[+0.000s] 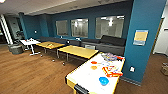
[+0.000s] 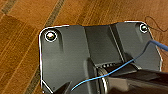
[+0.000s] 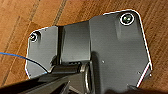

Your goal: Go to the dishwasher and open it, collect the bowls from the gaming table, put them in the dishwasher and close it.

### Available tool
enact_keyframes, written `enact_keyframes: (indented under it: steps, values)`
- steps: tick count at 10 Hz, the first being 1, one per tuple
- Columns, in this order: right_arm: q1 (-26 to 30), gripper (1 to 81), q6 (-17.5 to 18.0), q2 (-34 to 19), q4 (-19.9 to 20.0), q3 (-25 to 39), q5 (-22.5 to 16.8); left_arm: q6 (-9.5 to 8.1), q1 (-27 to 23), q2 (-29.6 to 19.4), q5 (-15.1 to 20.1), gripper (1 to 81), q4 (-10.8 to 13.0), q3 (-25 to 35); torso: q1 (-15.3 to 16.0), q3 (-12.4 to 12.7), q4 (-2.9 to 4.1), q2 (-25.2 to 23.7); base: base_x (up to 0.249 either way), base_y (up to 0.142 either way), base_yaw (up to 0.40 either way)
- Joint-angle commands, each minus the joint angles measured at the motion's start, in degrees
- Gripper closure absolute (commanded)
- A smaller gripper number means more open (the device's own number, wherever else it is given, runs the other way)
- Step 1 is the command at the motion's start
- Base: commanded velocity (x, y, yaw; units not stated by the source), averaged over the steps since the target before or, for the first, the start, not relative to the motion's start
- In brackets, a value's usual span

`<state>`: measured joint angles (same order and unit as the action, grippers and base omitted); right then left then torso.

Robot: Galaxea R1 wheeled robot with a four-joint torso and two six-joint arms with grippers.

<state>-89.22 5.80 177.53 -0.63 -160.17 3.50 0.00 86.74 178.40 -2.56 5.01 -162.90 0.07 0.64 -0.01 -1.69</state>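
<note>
Bowls (image 1: 103, 80) on gaming table (image 1: 82, 77) ahead

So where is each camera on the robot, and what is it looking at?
Head view: high on the robot, looking forward and down at the gaming table with a blue bowl, orange bowls and game boxes.
Left wrist view: on the left arm, facing down at the wooden floor; the robot's dark plate shows.
Right wrist view: on the right arm, facing the floor too; its dark plate shows.
Shared: both wrist views see the wooden floor, which the head view also shows.
</note>
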Motion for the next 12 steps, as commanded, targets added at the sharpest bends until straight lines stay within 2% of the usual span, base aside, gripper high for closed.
enact_keyframes:
  steps: [1, 12]
  values:
    - [3.0, 1.0, -0.1, 0.2, -0.2, 0.1, -2.7, 0.18, -3.0, 0.0, 2.7, 1.0, -0.2, -0.1, 0.0, 0.0, 0.00, 0.0, 0.085, 0.104, 0.000]
    - [3.0, 1.0, 0.0, 0.0, -0.2, 0.0, -2.7, 0.18, -3.1, -0.1, 2.7, 1.0, -0.3, -0.1, 0.0, 0.0, 0.00, 0.0, 0.084, 0.104, 0.000]
